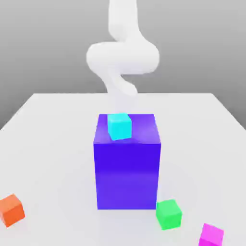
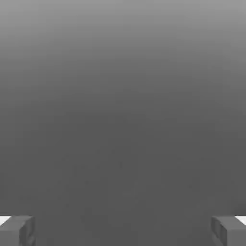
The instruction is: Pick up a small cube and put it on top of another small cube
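White tabletop (image 1: pixel 53 144), cyan cube (image 1: pixel 119 126) on blue block, centre frame; green cube (image 1: pixel 168 214) lower right. Pincer (image 2: pixel 123 231) spread, nothing gripped. Likely pre-grasp; next: pick a cube, align above, descend.

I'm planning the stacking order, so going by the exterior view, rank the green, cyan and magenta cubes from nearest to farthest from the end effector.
1. Cyan cube: on top of the blue block.
2. Green cube: by the block's near corner, toward the exterior view's right.
3. Magenta cube: beyond green, farther right and closer to the camera.
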You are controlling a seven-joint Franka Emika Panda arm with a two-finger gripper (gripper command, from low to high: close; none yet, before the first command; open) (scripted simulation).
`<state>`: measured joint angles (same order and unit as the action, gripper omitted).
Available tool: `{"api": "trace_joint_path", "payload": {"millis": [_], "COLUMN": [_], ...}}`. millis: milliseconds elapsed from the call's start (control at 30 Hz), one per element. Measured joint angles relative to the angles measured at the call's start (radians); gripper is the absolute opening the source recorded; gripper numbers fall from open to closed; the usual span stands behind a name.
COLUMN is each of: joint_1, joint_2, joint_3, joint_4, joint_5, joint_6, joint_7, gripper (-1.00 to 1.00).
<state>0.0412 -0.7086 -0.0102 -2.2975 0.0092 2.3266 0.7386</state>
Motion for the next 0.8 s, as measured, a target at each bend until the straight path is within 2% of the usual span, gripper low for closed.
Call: {"api": "trace_joint_path", "payload": {"millis": [300, 533, 800], "joint_1": [0.135, 0.202, 0.268], "joint_2": [0.333, 0.587, 0.875], "joint_3": [-0.023, -0.001, 0.034], "joint_4": [0.010, 0.017, 0.025], "joint_5": [0.041, 0.067, 0.036], "joint_6": [0.095, 0.168, 0.253], "joint_7": [-0.229, -0.400, -0.553], "gripper": [0.00, 0.00, 0.00]}}
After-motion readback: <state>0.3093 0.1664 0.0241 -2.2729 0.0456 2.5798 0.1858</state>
